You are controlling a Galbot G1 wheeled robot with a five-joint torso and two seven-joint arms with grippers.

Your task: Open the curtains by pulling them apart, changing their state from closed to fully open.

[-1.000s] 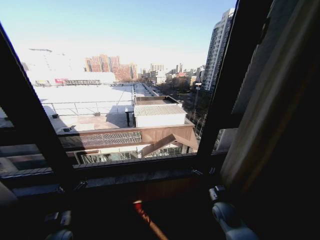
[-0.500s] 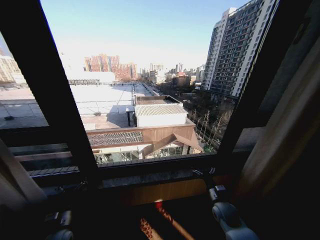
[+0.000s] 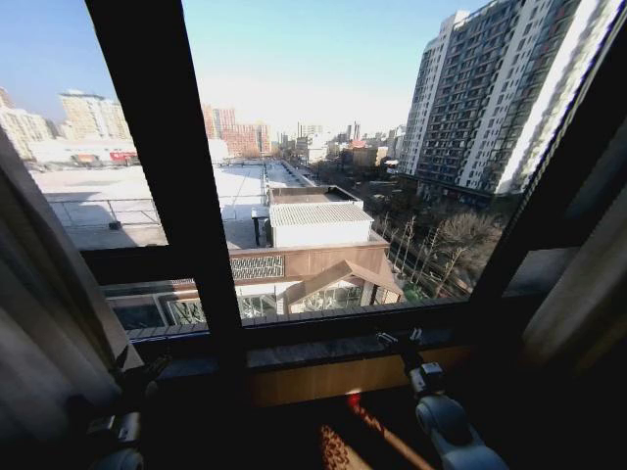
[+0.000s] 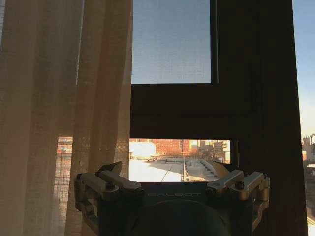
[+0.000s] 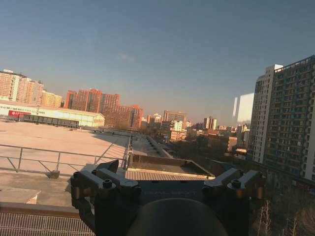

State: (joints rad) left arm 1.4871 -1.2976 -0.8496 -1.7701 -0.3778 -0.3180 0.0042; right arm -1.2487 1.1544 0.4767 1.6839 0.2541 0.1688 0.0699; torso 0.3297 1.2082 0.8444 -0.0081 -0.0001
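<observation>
The curtains hang apart at the two sides of the window. In the head view one sheer beige panel [image 3: 44, 323] hangs at the left edge and the other [image 3: 588, 294] at the right edge. The left wrist view has the left panel [image 4: 59, 113] bunched in pleats beside the glass. My left gripper [image 4: 170, 172] is open with nothing between its fingers, a little away from that fabric. My right gripper [image 5: 170, 173] is also open and empty, facing bare glass; in the head view it [image 3: 402, 341] sits low by the sill.
A thick dark frame bar [image 3: 181, 196] splits the window left of centre. A dark sill [image 3: 323, 348] runs below the glass. My left arm [image 3: 108, 436] rests at the bottom left. Rooftops and tower blocks lie outside.
The whole head view has swung, so the camera moved: the frame bar now stands further right, the left curtain has come into the picture, and the right curtain sits nearer the edge. Both arms keep their places.
</observation>
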